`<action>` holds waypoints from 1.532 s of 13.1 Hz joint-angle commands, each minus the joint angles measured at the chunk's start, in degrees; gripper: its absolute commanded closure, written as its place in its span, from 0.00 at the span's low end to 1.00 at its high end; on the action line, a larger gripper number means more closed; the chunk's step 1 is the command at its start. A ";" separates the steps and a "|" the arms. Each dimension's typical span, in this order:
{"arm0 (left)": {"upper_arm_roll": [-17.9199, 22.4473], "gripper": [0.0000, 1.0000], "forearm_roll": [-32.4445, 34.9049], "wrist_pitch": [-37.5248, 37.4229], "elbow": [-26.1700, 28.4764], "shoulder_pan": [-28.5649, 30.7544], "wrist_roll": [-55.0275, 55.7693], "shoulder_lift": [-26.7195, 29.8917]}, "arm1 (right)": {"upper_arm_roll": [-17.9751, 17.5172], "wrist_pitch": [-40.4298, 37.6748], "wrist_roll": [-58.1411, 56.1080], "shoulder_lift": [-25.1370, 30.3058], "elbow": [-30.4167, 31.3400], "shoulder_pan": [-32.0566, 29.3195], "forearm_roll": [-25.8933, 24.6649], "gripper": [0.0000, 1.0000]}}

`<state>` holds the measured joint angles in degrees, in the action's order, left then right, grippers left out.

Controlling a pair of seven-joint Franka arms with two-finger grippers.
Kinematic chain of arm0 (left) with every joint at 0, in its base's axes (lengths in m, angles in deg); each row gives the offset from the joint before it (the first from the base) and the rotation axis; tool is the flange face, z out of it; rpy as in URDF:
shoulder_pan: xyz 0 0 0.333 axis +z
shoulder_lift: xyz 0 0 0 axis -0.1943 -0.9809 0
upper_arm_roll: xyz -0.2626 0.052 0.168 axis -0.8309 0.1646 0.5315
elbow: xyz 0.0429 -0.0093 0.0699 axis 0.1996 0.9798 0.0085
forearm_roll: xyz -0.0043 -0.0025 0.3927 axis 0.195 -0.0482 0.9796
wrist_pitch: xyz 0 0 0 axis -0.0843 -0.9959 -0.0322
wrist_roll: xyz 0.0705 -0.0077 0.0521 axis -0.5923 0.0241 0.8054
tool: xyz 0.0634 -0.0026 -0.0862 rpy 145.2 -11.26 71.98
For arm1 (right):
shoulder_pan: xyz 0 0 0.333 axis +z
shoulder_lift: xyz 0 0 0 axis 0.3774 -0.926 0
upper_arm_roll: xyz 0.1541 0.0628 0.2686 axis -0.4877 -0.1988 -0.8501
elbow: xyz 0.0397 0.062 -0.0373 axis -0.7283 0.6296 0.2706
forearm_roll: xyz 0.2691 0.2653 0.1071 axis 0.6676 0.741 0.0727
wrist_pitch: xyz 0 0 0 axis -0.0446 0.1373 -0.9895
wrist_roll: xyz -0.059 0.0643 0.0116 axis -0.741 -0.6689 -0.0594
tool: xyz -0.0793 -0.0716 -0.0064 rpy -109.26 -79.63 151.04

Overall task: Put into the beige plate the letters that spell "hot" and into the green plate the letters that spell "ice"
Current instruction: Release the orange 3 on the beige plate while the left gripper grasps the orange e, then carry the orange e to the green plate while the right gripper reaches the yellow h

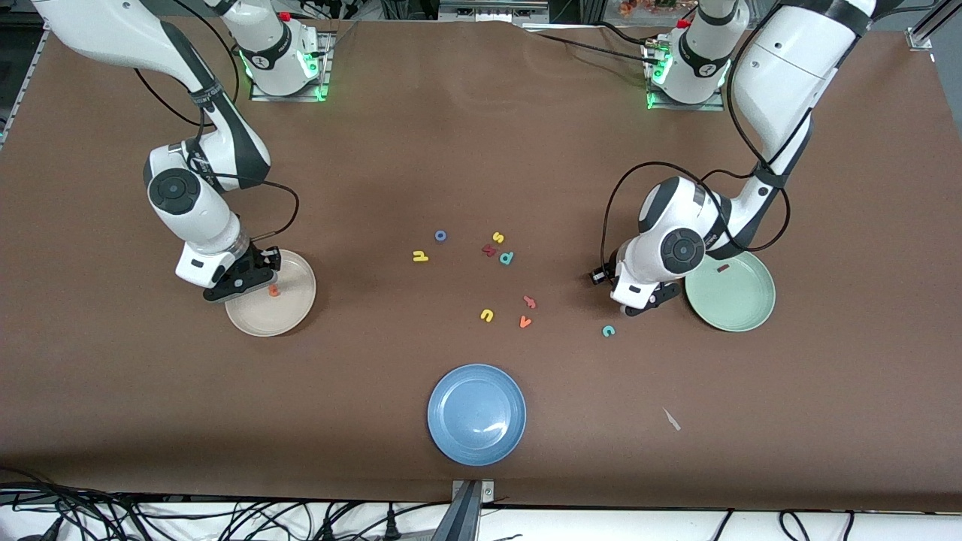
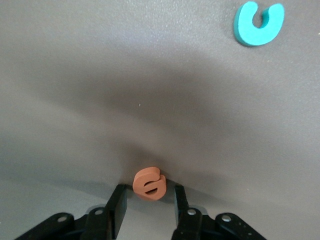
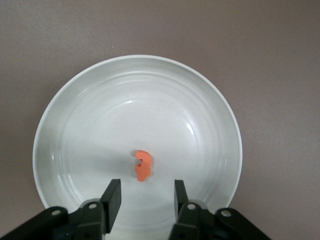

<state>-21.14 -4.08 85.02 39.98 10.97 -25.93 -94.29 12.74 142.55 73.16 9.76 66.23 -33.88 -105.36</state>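
Where the right arm comes down at its own end of the worktop [image 1: 113, 376], the right claw [image 1: 261, 278] hangs over the beige plate [image 1: 297, 312]. Its fingers [image 3: 113, 197] stand apart with nothing between them. The orange "t" [image 3: 143, 165] lies flat on the plate's floor, just clear of the fingertips.

Toward the middle of the worktop the loose letters lie scattered. The yellow "h" [image 1: 420, 257] and the blue "o" [image 1: 440, 236] are near each other. Beside them a yellow "s" [image 1: 497, 237], a dark red "k" [image 1: 489, 250] and a teal "p" [image 1: 506, 258] form a tight cluster. Nearer the camera are a yellow "u" [image 1: 487, 315], an orange "v" [image 1: 524, 322] and a salmon letter [image 1: 530, 302] I cannot read. The blue plate [image 1: 476, 413] sits nearest the camera of all.

The teal "c" [image 1: 608, 330] lies on the bare worktop, near the left claw [image 1: 640, 306]. That claw is low over the worktop just beside the green plate [image 1: 740, 312]. Its fingers [image 2: 118, 207] are partway in, and the orange "e" [image 2: 149, 183] stands between the tips. A sliver of gap shows at each side, so it is not pinched. The dark red "i" [image 1: 723, 267] rests inside the green plate, near the rim.
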 commanded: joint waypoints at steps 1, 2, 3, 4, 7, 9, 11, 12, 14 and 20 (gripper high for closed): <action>0.44 0.58 1.93 0.38 0.06 0.15 1.08 -0.16 | -1.07 0.39 3.22 0.49 0.63 -0.43 1.07 0.46; 0.53 0.58 1.93 0.38 -0.11 0.24 1.08 -0.16 | -1.77 0.39 6.11 0.40 0.63 -0.43 1.07 0.46; 0.53 0.58 1.93 0.55 -0.11 0.41 1.00 -0.34 | -3.08 0.39 10.23 0.23 0.63 -0.34 1.07 0.46; 0.62 0.58 2.01 1.08 -0.20 0.42 0.99 -0.51 | -4.57 0.39 13.84 0.05 0.37 -0.17 1.07 0.46; 0.71 0.58 2.01 2.49 -0.20 0.42 0.91 -0.96 | -7.75 0.13 24.38 -1.62 -2.08 2.19 1.16 0.44; 0.71 0.73 2.01 2.49 -0.20 0.42 0.91 -0.96 | -7.84 -0.31 33.26 -2.58 -4.28 6.76 2.20 0.41; 0.71 0.85 2.01 2.40 -0.20 0.42 0.73 -0.96 | -7.84 -0.57 40.46 -4.42 -6.30 11.24 4.05 0.40; 0.71 0.95 2.01 1.97 -0.20 0.50 0.30 -0.87 | -7.75 -0.57 45.37 -5.48 -6.92 14.22 4.06 0.40; 0.71 1.00 2.01 0.74 -0.46 0.94 -0.41 0.27 | -7.75 -0.31 53.04 -7.06 -7.63 18.45 3.35 0.39; 0.27 1.00 1.57 -14.27 -2.93 9.28 -14.61 8.62 | -7.67 -0.05 61.94 -11.46 -10.35 23.30 -2.52 0.36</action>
<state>-20.42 -3.73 75.40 36.16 17.37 -34.75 -88.91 4.77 142.70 132.32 1.00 58.30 -11.90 -105.05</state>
